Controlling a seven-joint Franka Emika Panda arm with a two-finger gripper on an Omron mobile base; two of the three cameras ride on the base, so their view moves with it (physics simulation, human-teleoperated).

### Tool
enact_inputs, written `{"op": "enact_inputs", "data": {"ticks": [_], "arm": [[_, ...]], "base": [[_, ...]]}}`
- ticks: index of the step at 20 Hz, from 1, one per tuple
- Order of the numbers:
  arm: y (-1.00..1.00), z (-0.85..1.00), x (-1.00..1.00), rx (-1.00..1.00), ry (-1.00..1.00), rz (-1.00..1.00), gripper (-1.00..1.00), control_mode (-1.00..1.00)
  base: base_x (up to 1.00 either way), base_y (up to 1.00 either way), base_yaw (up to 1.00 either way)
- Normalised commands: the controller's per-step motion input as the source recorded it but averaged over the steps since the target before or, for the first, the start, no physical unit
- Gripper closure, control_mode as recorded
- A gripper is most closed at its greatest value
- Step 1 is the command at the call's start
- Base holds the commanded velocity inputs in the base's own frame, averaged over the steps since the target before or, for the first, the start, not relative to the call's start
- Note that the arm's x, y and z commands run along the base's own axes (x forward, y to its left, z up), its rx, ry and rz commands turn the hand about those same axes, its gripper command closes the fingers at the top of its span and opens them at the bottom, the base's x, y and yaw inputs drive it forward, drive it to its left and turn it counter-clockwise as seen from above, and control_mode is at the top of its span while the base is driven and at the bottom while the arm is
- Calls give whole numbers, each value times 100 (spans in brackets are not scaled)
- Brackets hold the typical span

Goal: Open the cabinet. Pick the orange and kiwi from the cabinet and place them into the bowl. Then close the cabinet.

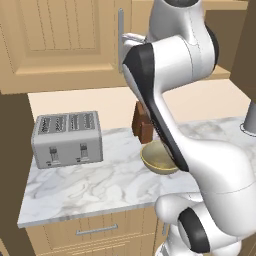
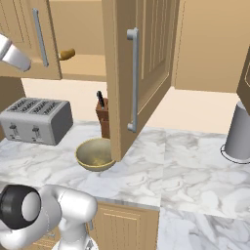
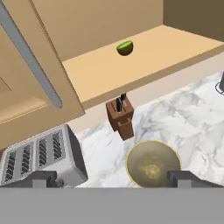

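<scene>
Cabinet [image 1: 60, 45] doors of light panelled wood hang above the marble counter [image 1: 100, 185] in the left base view; a grey vertical bar handle runs along the edge of the left door, which looks shut from here. Below, the bowl [image 1: 156, 159], tan outside, sits on the counter beside a brown knife block [image 1: 142, 125], partly hidden by the arm; a silver toaster [image 1: 67, 139] stands to the left.

From the right base view, the right door [image 2: 141, 73] stands swung wide open, its grey bar handle facing the camera. A tan-brown roundish item [image 2: 67, 53] lies on the shelf inside. The bowl sits just beside the door's lower edge, its inside yellowish.

Looking along the hand, the gripper [image 3: 111, 178] hangs above the counter with its jaws spread wide and nothing between them. The kiwi [image 3: 125, 47], small, cut in half, bright green on its flat face and dark green-brown below, rests on the cabinet shelf [image 3: 144, 61]. The bowl's speckled inside lies below, near the knife block.
</scene>
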Motion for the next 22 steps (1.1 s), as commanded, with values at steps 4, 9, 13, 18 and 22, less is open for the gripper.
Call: {"op": "enact_inputs", "data": {"ticks": [4,9,13,18,22], "arm": [[9,0,25,0,-2,16,-100,-100],[20,0,21,0,-15,13,-100,-100],[10,0,22,0,-8,14,-100,-100],[0,0,25,0,0,9,-100,-100],[0,0,28,0,-4,2,-100,-100]], "base": [[0,0,0],[0,0,0],[0,0,0],[0,0,0],[0,0,0]]}}
